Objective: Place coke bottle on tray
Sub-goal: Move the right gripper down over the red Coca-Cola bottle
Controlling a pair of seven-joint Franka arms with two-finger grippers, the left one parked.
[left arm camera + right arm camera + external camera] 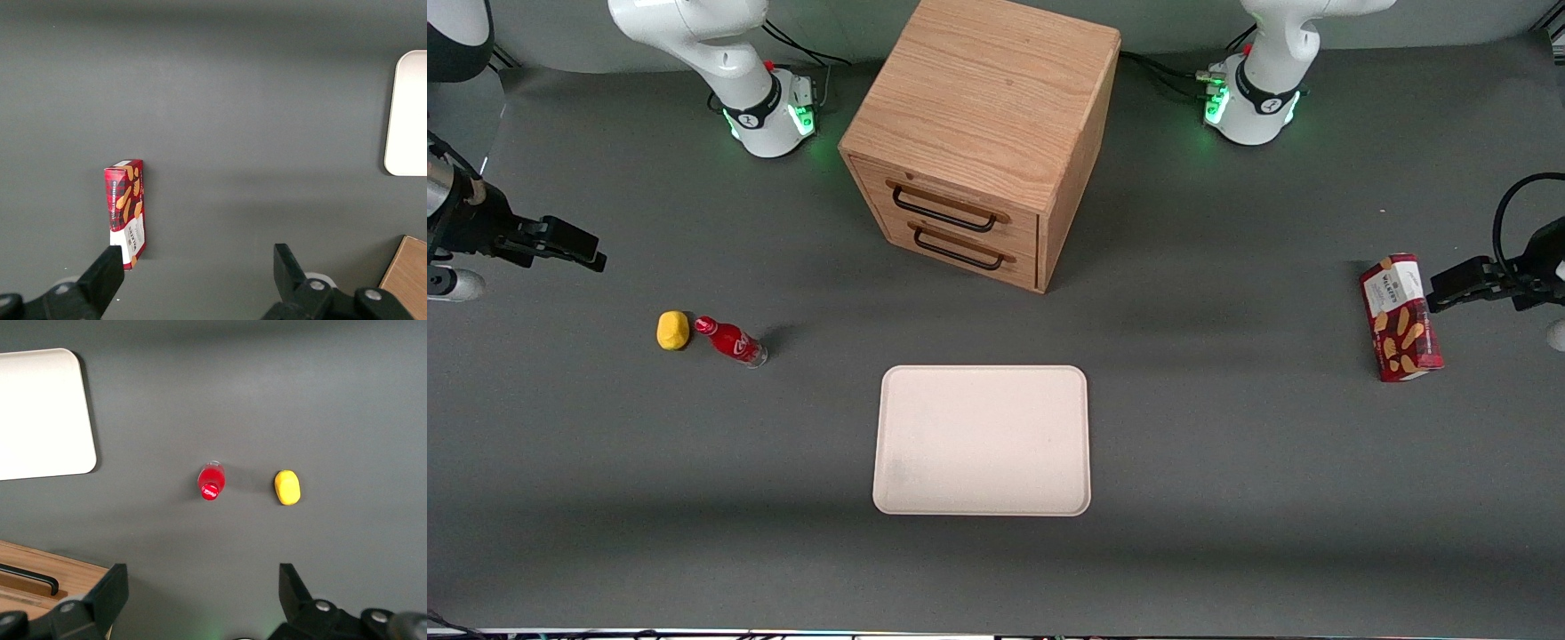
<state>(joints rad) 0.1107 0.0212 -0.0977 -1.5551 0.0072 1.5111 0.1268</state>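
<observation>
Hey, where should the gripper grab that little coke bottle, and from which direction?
Grip the coke bottle around its red body just under the cap, coming from above: it stands upright, with the yellow lump close beside it. The open gripper hangs well above it.

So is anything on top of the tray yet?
No. The tray is bare; the coke bottle stands on the table beside a yellow lump. The open gripper hovers apart. Underneath the tray is hidden.

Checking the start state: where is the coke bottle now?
The coke bottle stands on the table beside the yellow lump, toward the working arm's end, off the tray; the open gripper hovers apart.
</observation>
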